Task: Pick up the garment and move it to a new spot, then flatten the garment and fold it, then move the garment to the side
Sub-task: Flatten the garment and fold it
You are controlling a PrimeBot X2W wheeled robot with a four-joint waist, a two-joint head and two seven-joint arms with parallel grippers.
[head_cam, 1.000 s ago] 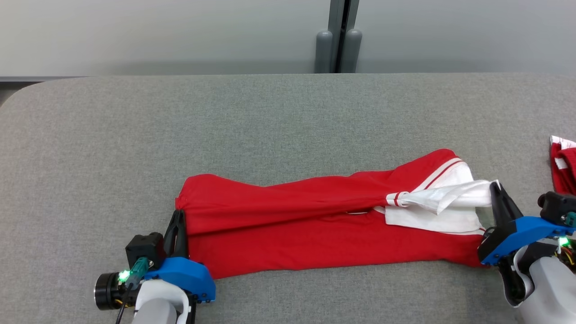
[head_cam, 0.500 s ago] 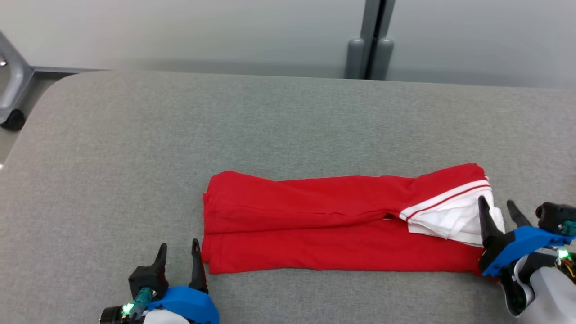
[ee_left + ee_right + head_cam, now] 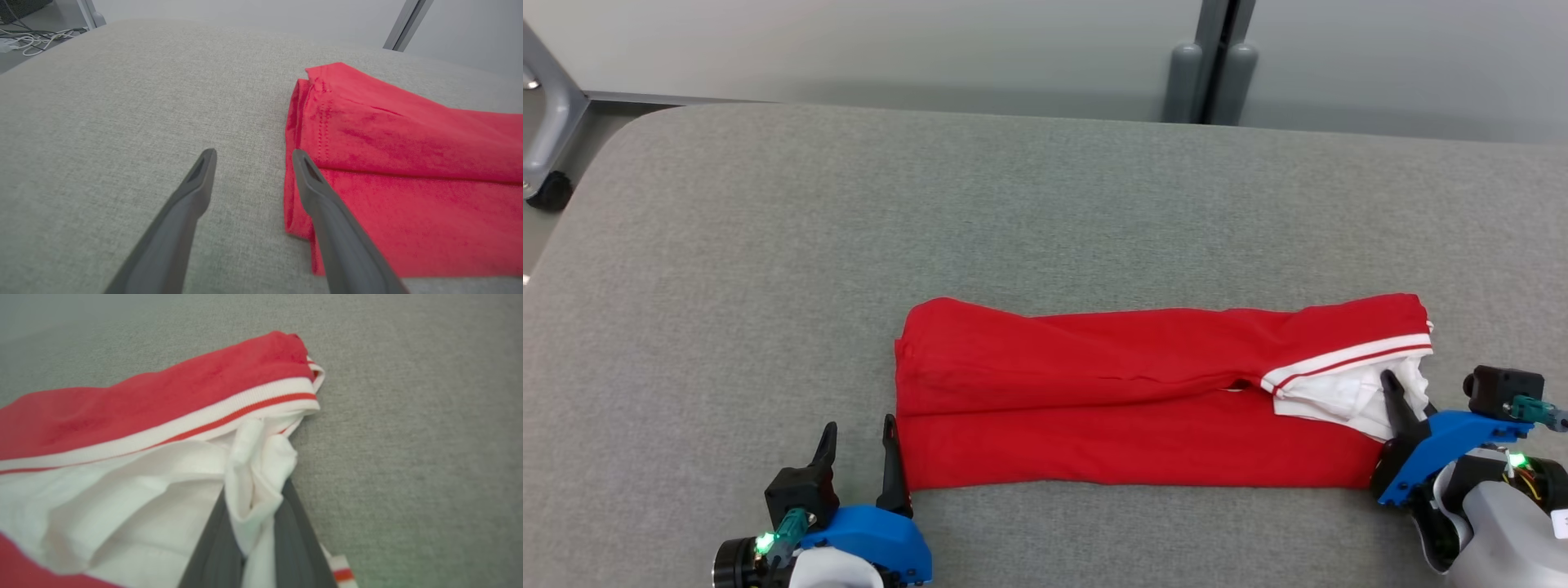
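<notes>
Grey fabric surface (image 3: 1045, 212) — pale wall (image 3: 849, 41) behind — bears red garment (image 3: 1094, 392)

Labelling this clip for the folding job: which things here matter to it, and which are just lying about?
Job: red garment, pinched by the right gripper; open left gripper; grey padded table.
Lying about: wheeled metal frame; floor cables; grey post.

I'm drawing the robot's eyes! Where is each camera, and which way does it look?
Head: on the head, looking down at the garment on the grey surface; both jaws show low.
Left wrist: behind the open left jaws, facing the garment's red end.
Right wrist: behind the right jaws, shut on its white cloth.
Shared: all see the garment.
</notes>
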